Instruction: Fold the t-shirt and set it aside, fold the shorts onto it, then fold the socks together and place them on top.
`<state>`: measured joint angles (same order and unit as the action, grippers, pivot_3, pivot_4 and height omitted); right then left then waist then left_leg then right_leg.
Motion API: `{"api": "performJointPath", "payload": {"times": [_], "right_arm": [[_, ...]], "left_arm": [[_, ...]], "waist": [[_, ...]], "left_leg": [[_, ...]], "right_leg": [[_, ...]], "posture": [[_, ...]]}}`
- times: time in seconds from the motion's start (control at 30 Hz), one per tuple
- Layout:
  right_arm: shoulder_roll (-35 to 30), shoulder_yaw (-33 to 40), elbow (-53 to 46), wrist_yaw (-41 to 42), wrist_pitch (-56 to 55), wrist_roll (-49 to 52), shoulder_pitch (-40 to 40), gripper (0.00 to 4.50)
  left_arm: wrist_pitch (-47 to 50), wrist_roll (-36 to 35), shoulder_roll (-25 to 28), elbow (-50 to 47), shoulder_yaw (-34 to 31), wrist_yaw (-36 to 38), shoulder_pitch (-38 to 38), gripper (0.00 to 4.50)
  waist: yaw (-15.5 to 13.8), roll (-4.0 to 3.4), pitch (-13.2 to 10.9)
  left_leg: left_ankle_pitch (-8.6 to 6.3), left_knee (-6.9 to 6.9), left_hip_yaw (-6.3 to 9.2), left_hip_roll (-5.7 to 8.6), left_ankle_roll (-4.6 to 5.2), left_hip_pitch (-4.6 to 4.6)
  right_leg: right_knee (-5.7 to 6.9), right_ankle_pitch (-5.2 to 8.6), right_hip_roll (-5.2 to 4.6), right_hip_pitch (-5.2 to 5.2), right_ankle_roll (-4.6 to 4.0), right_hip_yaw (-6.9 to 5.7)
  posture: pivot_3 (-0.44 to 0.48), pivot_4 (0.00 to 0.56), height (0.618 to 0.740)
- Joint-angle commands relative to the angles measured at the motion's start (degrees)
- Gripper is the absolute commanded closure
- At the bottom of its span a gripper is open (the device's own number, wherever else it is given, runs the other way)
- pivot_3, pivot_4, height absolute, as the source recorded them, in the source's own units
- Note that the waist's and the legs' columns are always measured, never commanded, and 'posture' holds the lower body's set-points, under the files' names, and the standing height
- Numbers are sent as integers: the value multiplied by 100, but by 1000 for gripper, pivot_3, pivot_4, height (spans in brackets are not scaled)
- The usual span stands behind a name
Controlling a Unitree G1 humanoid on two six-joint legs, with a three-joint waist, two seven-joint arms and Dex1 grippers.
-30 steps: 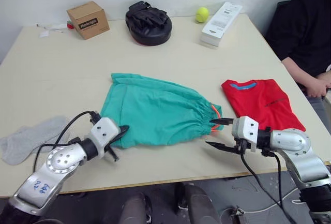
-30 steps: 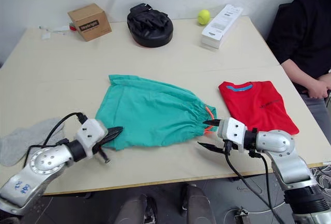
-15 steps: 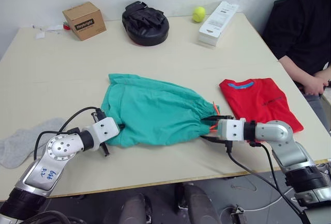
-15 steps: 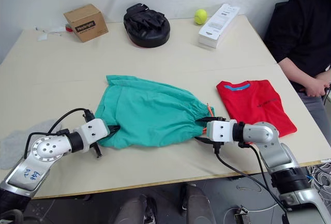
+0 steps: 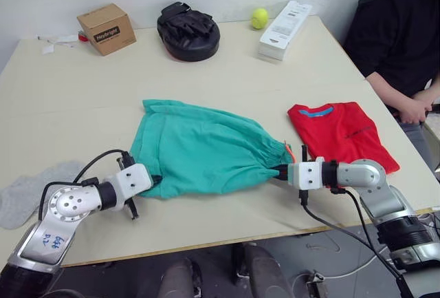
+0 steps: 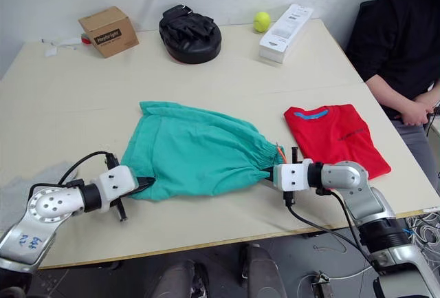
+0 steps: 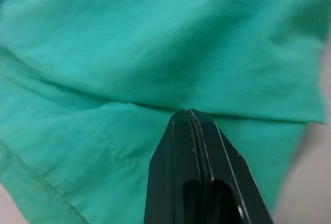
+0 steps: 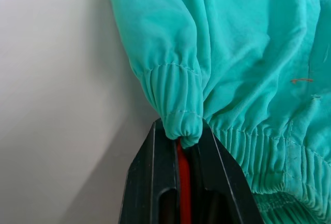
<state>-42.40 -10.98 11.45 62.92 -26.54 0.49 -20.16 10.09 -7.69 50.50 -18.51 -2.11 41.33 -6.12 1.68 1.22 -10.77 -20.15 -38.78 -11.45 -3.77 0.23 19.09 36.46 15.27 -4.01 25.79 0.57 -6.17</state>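
Shorts (image 5: 206,150) pinched in the right tool only.

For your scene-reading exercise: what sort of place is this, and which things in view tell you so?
Probably a robot test room, not a home: a plain table against a bare wall, oddments like a cardboard box and tennis ball, and a seated person watching.

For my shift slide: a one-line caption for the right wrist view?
Right tool shut on the shorts at the gathered waistband corner, orange drawstring between its fingers.
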Motion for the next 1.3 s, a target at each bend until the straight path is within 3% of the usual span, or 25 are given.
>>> {"api": "performJointPath", "payload": {"times": [0.03,0.23,0.47,0.57,0.73,0.97,1.0,1.3], "right_arm": [[-192,33,-148,272,-329,263,191,4476],[-353,118,306,272,-908,181,127,4476],[-378,46,547,380,-1104,253,-25,4476],[-292,39,496,315,-1018,246,-63,4500],[-251,35,466,270,-972,233,-30,4500],[-208,23,443,186,-911,206,-51,4500],[-208,22,441,183,-909,205,-49,4500],[-135,-16,340,136,-799,183,-38,4500]], "left_arm": [[376,-320,124,-398,-216,405,-582,4500],[613,-487,89,-891,-566,563,-1295,4500],[623,-231,-150,-845,-657,168,-1174,4500],[381,-276,-189,-695,-763,255,-1022,3934],[45,-532,-87,-729,-1012,729,-1107,2377],[-969,-219,271,-372,-1179,1225,-834,179],[-1035,-175,285,-338,-1146,1227,-763,25],[-1830,1150,215,852,-92,977,240,25]], "waist": [[-1,-1,1],[3,-4,2],[-10,-6,3],[-12,-6,4],[0,-6,4],[2,-6,4],[2,-6,4],[-7,-20,12]], "left_leg": [[0,1,0,0,0,-1],[-2,2,-1,1,-1,-4],[-4,1,0,2,1,-3],[-4,1,1,2,2,-2],[-6,3,1,1,0,1],[-7,4,-1,0,-1,7],[-7,4,-2,1,-1,7],[-6,16,-12,2,-2,0]], "right_leg": [[0,1,0,0,-1,0],[0,2,0,1,-2,3],[-2,2,-1,0,-2,4],[-1,2,-2,0,-2,3],[-1,2,-2,5,-3,2],[-1,4,-1,13,-6,2],[-1,4,-2,13,-6,3],[-1,4,0,13,-5,6]], "posture": [[0,150,740],[0,150,740],[0,150,740],[0,150,740],[0,150,740],[0,150,740],[0,150,740],[0,150,740]]}}
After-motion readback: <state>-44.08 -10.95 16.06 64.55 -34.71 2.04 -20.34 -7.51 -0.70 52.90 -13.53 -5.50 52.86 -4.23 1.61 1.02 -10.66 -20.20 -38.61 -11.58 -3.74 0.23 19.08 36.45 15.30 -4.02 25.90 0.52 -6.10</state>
